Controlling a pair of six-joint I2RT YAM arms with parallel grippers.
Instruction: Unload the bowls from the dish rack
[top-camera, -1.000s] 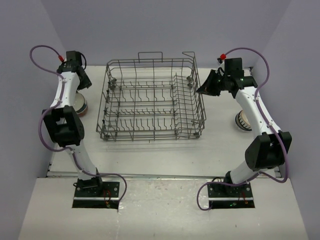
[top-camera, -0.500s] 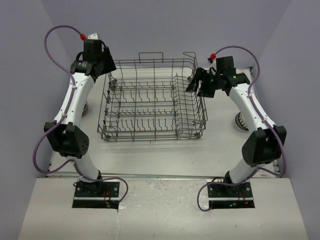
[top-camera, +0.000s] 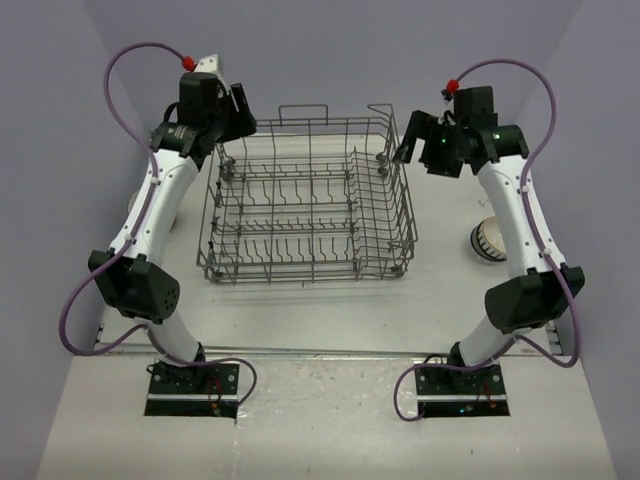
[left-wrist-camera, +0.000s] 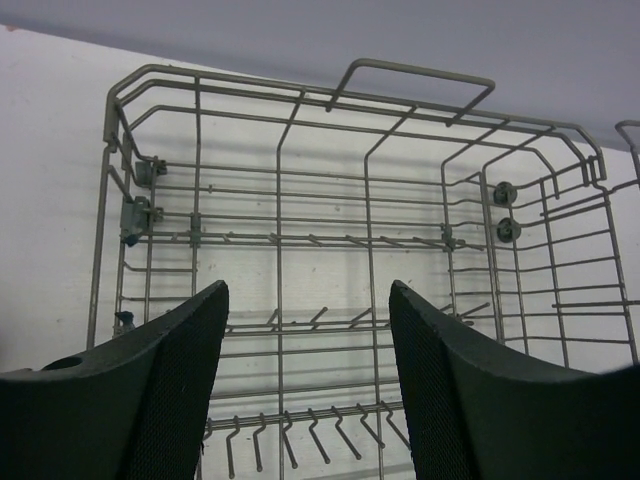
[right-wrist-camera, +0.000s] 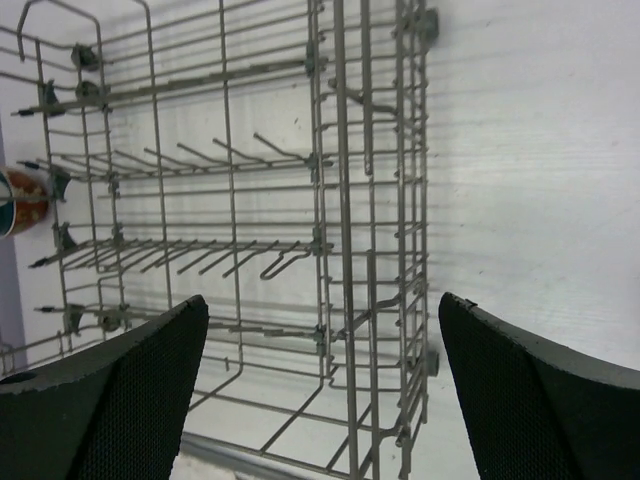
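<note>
The dish rack (top-camera: 300, 121) stands mid-table, and I see no bowls among its tines. My left gripper (top-camera: 238, 105) hovers open over the rack's back left corner; in the left wrist view its jaws (left-wrist-camera: 308, 285) frame only the rack's wires (left-wrist-camera: 279, 250). My right gripper (top-camera: 408, 140) hangs open above the back right corner, and between its jaws (right-wrist-camera: 322, 297) only the rack's side wall (right-wrist-camera: 340, 200) shows. A white bowl with dark stripes (top-camera: 488, 240) sits on the table right of the rack. A red and teal patterned bowl (right-wrist-camera: 15, 200) shows beyond the rack's left side.
Purple walls close in the table at the back and on both sides. The left arm's white link (top-camera: 150, 210) covers most of the bowl left of the rack. The arm bases (top-camera: 190, 378) are bolted along the near edge.
My left arm swung from the table's left side up to the rack's back left corner. My right gripper opened wide and rose a little at the back right corner.
</note>
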